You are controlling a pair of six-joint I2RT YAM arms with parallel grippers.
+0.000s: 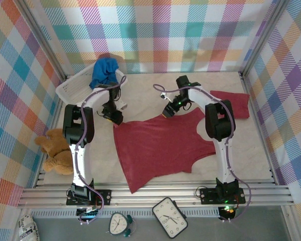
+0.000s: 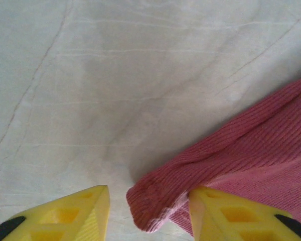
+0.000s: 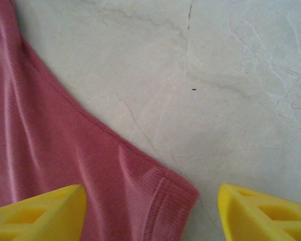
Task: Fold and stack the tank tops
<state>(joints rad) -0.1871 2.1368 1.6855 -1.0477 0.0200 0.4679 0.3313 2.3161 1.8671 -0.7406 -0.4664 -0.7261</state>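
Left fingers (image 2: 80, 215) and right fingers (image 3: 40, 215) apart — red tank top (image 1: 160, 145) corners lie between each.

Table (image 1: 140, 100): flat, pale, marble-patterned surface with faint veining.

One red top (image 1: 160, 145) lies spread open at the centre, with the hem toward the left and the straps toward the right. The cloth shows slight creasing, and its far corners rest on the surface.

A second red top (image 1: 233, 103) lies flat at the right, toward the far edge, apart from the first.

A white basket (image 1: 72, 88) stands at the far-left corner.

A bear (image 1: 55, 150) sits at the left edge.
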